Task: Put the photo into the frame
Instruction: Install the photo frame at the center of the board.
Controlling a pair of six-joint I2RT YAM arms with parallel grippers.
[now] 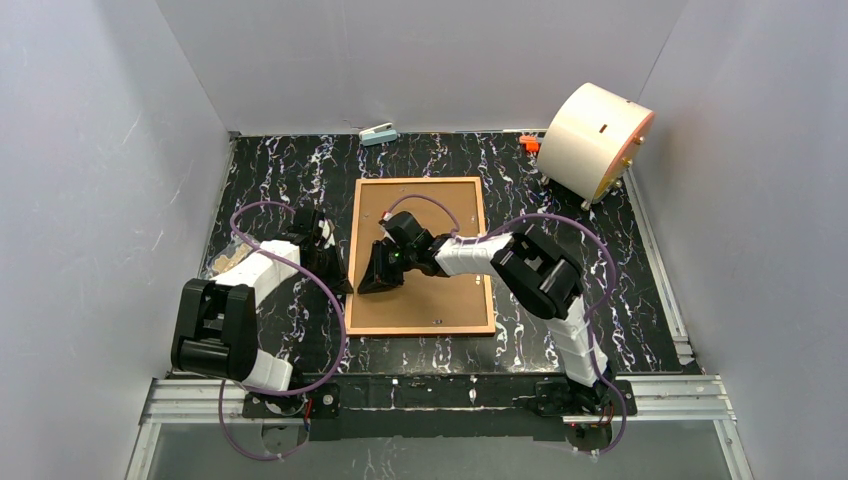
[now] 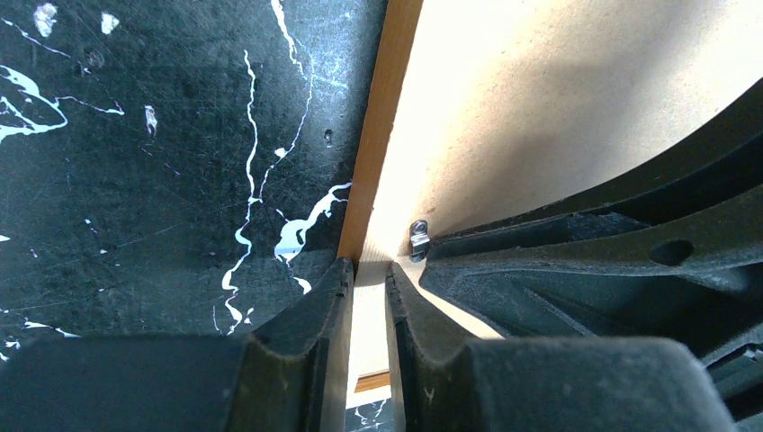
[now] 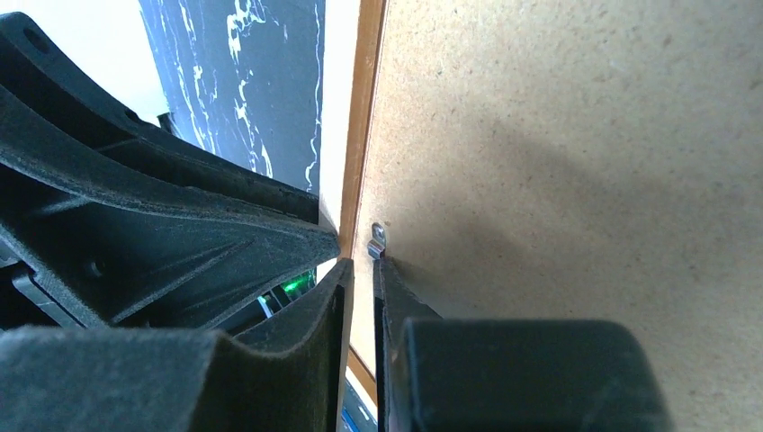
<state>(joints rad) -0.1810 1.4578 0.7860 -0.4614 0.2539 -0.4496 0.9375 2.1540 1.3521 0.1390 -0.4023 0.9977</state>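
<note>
The frame point(image 1: 420, 180) of orange-brown wood lies flat on the black marbled table, filled by the plain brown backing board point(image 1: 430, 300). The photo is hidden. My left gripper point(image 1: 339, 284) sits tip-down at the frame's left rail point(image 2: 382, 108), its jaws closed to a narrow slit with the rail between them point(image 2: 369, 270). My right gripper point(image 1: 367, 286) is just inside that rail on the board point(image 3: 558, 135), jaws closed to a slit point(image 3: 362, 270), its tip at a small metal tab point(image 3: 377, 241). The tab also shows in the left wrist view point(image 2: 418, 241), beside the right gripper's fingers point(image 2: 585, 270).
A white drum point(image 1: 595, 140) stands at the back right, with a small orange piece point(image 1: 530, 144) beside it. A small grey-blue object point(image 1: 379, 133) lies at the back wall. A beige scrap point(image 1: 228, 262) lies left of the left arm. White walls enclose the table.
</note>
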